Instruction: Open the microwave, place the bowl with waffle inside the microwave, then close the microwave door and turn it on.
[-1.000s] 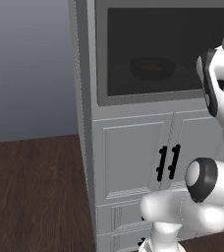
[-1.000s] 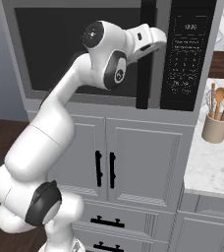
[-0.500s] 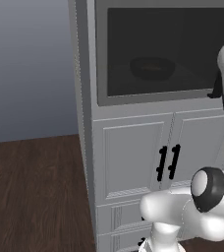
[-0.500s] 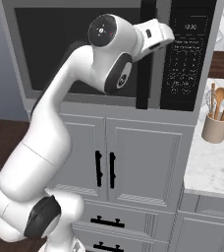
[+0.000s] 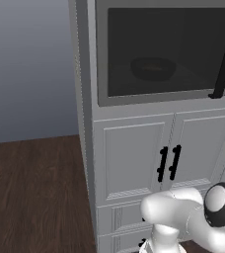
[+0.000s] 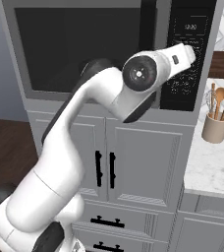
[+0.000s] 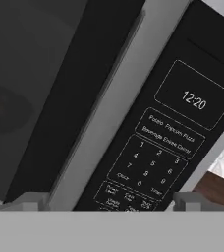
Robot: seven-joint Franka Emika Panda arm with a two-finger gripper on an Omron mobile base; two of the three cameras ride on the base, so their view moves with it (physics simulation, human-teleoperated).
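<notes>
The microwave (image 5: 100, 101) is built in above grey cabinets, and its door (image 6: 79, 49) is shut. Behind the dark glass sits the bowl (image 5: 153, 68), also a dim shape (image 7: 1, 113) in the hand view; what it holds cannot be made out. The long black handle (image 7: 92, 93) runs beside the control panel (image 7: 155, 157), whose display reads 12:20. My gripper (image 7: 110, 201) is open with nothing between its fingertips (image 7: 30, 199), and it faces the keypad from close range. In the right base view the hand (image 6: 182, 53) is up against the control panel (image 6: 192, 29).
Grey cabinet doors with short black handles (image 5: 168, 163) sit below the microwave, with drawers (image 6: 106, 224) under them. A marble counter (image 6: 207, 167) on the right carries a utensil holder (image 6: 216, 125). Dark wood floor (image 5: 35, 192) lies open to the left.
The arm has swung right and down: the hand has gone from in front of the door handle to the control panel, and the upper arm has left the left base view.
</notes>
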